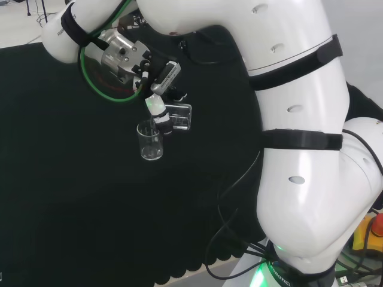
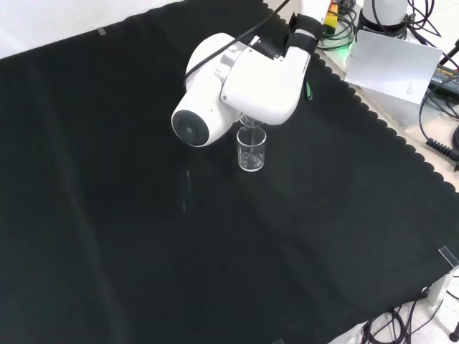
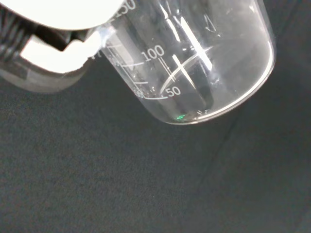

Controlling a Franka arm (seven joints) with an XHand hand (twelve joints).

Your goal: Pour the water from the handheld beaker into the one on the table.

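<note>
Black cloth covers the bench. In the head view the hand [image 1: 157, 107] has its fingers curled round the held beaker [image 1: 179, 116], tipped on its side, long axis near level, mouth toward the standing beaker [image 1: 149, 141] just below-left. Pouring looks under way; next, I judge, more tilt with the lip kept over that 1 rim.

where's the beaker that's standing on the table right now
In the head view the standing beaker sits upright on the black cloth, just left of and below the tilted beaker in the hand.
</note>
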